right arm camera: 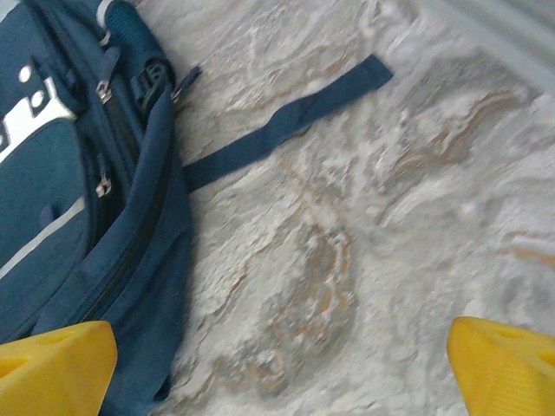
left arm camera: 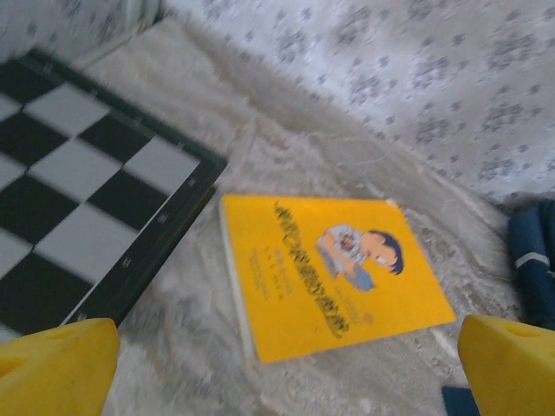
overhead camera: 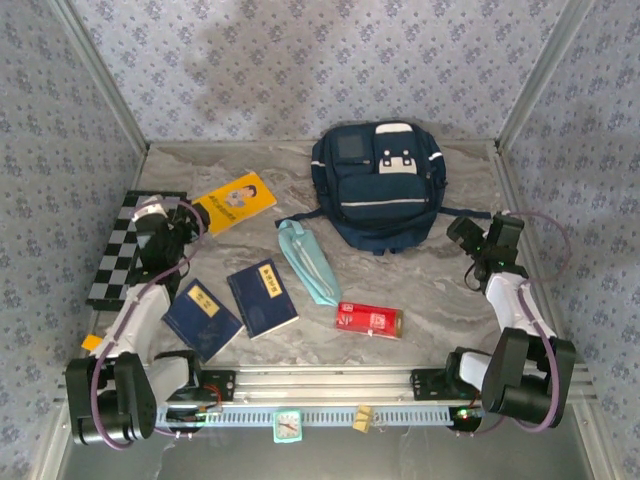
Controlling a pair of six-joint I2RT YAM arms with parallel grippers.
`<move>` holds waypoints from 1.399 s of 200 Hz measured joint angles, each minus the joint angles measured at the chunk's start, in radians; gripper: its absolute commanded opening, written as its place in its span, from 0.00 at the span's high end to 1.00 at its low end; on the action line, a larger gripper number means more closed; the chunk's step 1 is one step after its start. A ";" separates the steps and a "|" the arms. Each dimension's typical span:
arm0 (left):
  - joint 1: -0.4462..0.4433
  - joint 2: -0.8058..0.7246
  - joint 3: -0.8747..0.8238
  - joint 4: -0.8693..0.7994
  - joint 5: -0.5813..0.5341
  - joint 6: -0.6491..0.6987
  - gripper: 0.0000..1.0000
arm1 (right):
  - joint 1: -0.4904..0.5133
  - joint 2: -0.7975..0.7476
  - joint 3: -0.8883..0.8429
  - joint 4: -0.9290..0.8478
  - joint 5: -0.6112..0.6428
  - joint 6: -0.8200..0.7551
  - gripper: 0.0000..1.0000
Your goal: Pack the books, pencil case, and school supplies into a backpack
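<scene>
While nothing has gone into the backpack (overhead camera: 380,190), the job is at its start. It lies face up at the far middle of the table (overhead camera: 440,290). The yellow book (overhead camera: 235,200) is to its left and the pencil case (overhead camera: 308,260) just in front. Two navy books (overhead camera: 262,297) lie nearer the left arm, and the red box (overhead camera: 368,319) sits at the middle front. The left gripper (left arm camera: 282,381) hangs wide open and empty above the yellow book. The right gripper (right arm camera: 277,373) is likewise spread wide, holding nothing, beside the backpack's right flank.

I judge the step in hand to be a first reach: left for the book, right for the backpack. A thin book flat on stone gives little to pinch. One finger should come down at its free edge, away from the chessboard (left arm camera: 78,199), and lift that edge before closing. The backpack probably needs opening first.

Overhead, the whole layout reads at once. The left wrist camera adds how the chessboard's corner sits just beside the book's corner. The right wrist camera shows a zip (right arm camera: 130,256) along the backpack's side that looks closed. It also shows a loose strap (right arm camera: 286,121) flat on the stone, which could snag a low approach.
</scene>
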 measured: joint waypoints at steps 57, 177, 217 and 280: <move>-0.080 -0.125 -0.001 -0.098 0.032 -0.084 0.00 | 0.101 0.093 0.161 -0.154 -0.109 0.084 0.00; -0.487 0.050 0.126 -0.222 0.002 -0.170 0.00 | 0.316 0.454 0.386 -0.186 -0.105 0.240 0.35; -0.513 0.106 0.167 -0.219 0.047 -0.161 0.00 | 0.353 0.516 0.388 -0.161 -0.105 0.269 0.53; -0.514 0.115 0.242 -0.257 0.079 -0.111 0.00 | 0.582 0.518 0.387 -0.098 -0.007 0.425 0.62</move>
